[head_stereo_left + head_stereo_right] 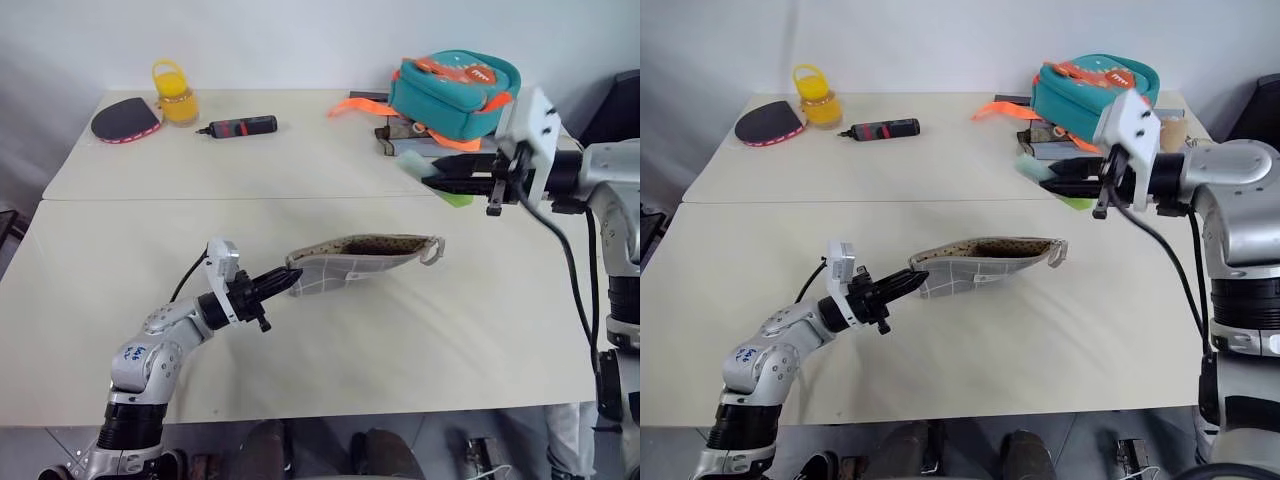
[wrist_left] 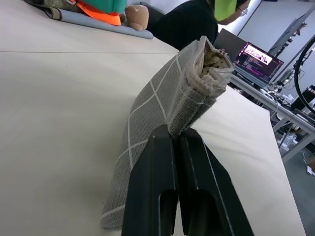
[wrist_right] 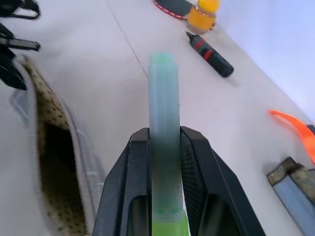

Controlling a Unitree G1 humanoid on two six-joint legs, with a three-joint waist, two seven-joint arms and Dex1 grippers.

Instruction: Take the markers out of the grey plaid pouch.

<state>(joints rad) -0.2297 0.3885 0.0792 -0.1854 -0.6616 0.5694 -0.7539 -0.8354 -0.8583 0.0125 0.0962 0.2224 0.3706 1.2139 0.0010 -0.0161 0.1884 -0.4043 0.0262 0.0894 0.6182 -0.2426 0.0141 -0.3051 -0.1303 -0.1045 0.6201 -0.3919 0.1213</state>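
Observation:
The grey plaid pouch (image 1: 360,262) lies mid-table with its mouth open upward, showing the speckled beige lining and a cord loop at its right end. My left gripper (image 1: 290,281) is shut on the pouch's left end, and in the left wrist view the fabric (image 2: 162,103) rises from between the shut fingers (image 2: 157,162). My right gripper (image 3: 164,135) hangs above the table to the right of the pouch, pointing left. It is shut on a pale green marker (image 3: 163,98) with a bright green rear end, whose tip sticks out past the fingertips (image 1: 412,166).
A teal backpack (image 1: 455,90) with orange straps rests on folded cloth at the back right, close behind my right gripper. At the back left are a black-and-red tool (image 1: 240,127), a yellow container (image 1: 175,95) and a dark paddle (image 1: 125,120). A person sits beyond the table's right side (image 2: 192,22).

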